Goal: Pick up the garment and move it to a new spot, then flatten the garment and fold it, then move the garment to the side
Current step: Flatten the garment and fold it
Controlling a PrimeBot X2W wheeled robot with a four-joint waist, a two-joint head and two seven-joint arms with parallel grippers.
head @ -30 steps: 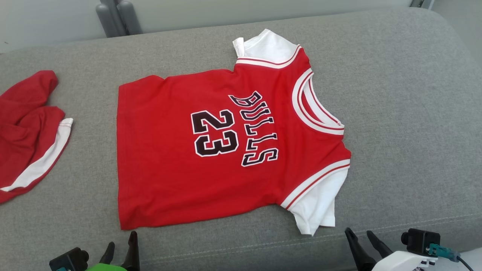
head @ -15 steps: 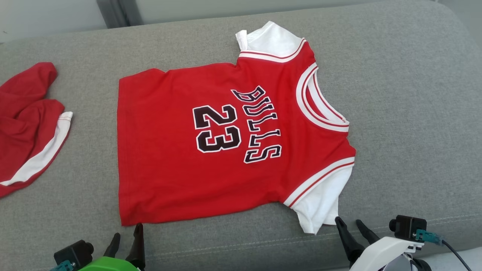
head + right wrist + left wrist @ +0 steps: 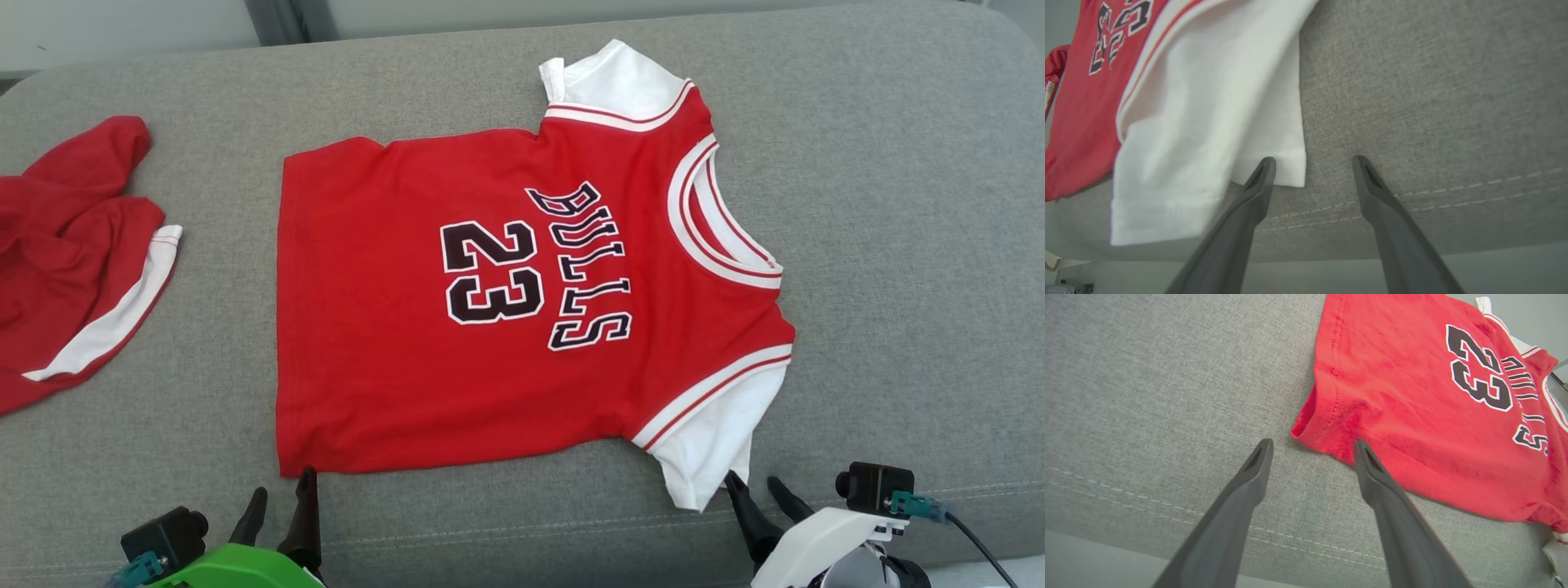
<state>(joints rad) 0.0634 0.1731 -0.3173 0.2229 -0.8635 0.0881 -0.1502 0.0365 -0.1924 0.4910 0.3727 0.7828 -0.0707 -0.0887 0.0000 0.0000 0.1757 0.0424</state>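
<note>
- The grey woven-fabric couch seat (image 3: 898, 245) carries everything; the jersey spread across its middle is the landmark here.
- The red short-sleeved "BULLS 23" jersey with white sleeves (image 3: 490, 367) lies print-up and nearly smooth, hem towards the robot's left and collar towards its right. I judge the flattening about done and the fold about to begin.
- A crumpled red garment with a white stripe (image 3: 65, 269) lies well apart from the jersey, beyond its hem.
- The left end effector (image 3: 284, 490) has its fingers spread apart and empty. In the left wrist view the jersey's near hem corner (image 3: 1306, 428) sits just past the gap, and one fingertip (image 3: 1361, 451) overlaps the hem edge.
- The right end effector (image 3: 753, 483) is likewise spread and holds nothing. One fingertip (image 3: 1263, 167) is at the cuff of the jersey's near white sleeve (image 3: 1208, 122).
- The next move probably calls for both end effectors to slide under these near edges, pinch both cloth layers together, and lift evenly so the jersey does not skew.
</note>
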